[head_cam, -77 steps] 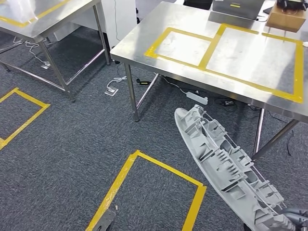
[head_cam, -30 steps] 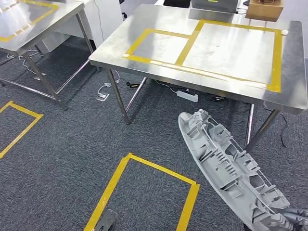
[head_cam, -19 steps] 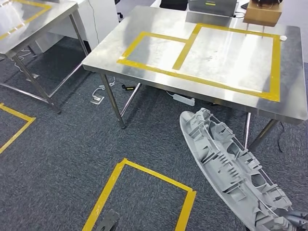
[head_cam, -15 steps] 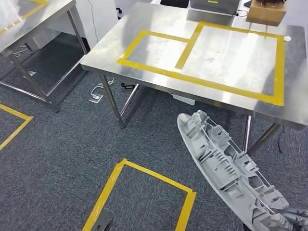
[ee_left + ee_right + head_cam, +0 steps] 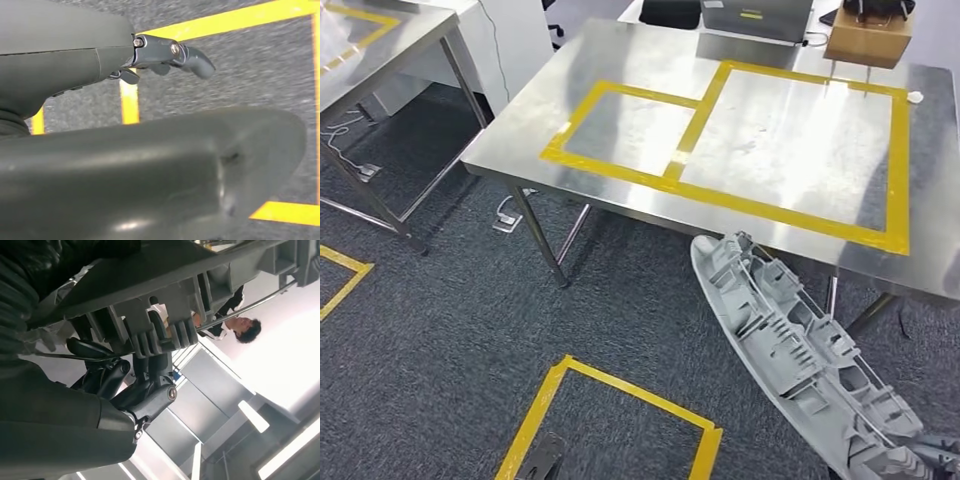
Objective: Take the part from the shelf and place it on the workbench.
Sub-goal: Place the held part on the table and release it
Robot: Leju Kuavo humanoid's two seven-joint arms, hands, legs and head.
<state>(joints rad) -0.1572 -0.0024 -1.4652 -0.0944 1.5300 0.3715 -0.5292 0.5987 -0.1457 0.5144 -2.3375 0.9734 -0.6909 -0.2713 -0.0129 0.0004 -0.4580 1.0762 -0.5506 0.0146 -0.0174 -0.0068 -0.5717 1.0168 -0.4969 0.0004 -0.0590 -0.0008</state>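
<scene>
Beside the workbench (image 5: 803,140), right-hand fingers (image 5: 151,390) around the part (image 5: 795,350)

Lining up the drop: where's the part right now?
Head view, lower right: the grey part is held in the right hand, over the carpet, just short of the workbench.

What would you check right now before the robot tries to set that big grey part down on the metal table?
1. Right hand grips the grey part: ok.
2. Part over the workbench: not ok, only its tip reaches the near edge.
3. Large yellow-taped area free of things: ok.
4. Cardboard box outside that area: ok, at the far edge.
5. Left hand holds nothing: ok.
6. Part clears the table edge in height: cannot tell.
</scene>
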